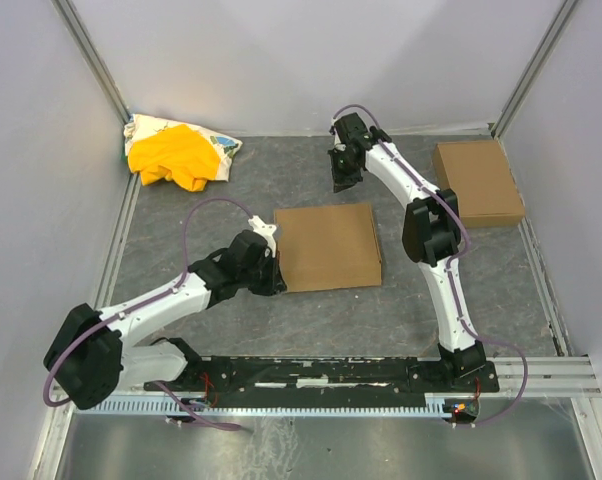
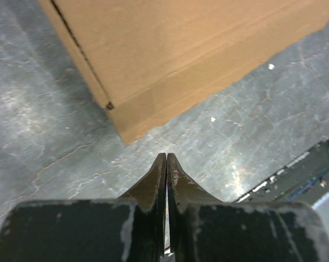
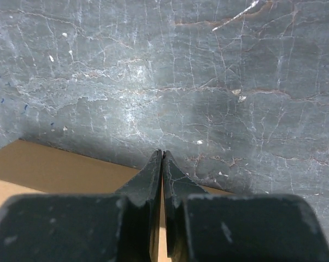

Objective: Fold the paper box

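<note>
Left tool [image 2: 166,157] pinched empty, paper box [image 1: 328,247] closed, smaller box [image 1: 478,183] closed

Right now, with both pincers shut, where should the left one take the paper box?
Probably the left edge by its near corner, from the left: the paper box lies flat and shallow, and the left pincer faces that corner.

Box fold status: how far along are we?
Done: the paper box lies closed, a shallow box with no flaps sticking out. In hand: nothing; the left arm sits by its left edge, the right arm beyond its far edge, jaws shut and empty. Left: seemingly nudging the box straight, then pulling the arms back.
</note>
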Controlling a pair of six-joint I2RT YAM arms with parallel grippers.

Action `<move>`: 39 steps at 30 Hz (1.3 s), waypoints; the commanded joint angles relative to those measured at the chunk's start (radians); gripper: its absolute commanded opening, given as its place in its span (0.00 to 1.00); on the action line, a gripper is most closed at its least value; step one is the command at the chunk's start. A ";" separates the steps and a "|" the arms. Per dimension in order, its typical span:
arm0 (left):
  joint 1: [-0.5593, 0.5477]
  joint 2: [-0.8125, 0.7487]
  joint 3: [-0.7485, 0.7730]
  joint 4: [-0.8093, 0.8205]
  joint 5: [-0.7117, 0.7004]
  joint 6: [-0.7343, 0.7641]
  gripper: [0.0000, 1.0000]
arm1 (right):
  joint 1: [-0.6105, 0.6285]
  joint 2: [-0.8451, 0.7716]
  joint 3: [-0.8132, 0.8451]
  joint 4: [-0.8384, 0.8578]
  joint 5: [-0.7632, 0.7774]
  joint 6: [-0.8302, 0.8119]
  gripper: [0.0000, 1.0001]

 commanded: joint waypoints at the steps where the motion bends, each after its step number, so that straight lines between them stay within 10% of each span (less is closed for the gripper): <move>1: -0.007 0.017 0.013 -0.002 -0.146 -0.015 0.07 | -0.007 -0.034 -0.054 -0.004 0.000 -0.037 0.09; 27: -0.106 0.143 -0.080 0.303 -0.577 -0.073 0.10 | 0.012 -0.313 -0.674 0.233 -0.208 -0.019 0.09; 39: -0.175 0.290 -0.064 0.562 -0.620 -0.139 0.10 | 0.111 -0.323 -0.700 0.252 -0.274 -0.039 0.10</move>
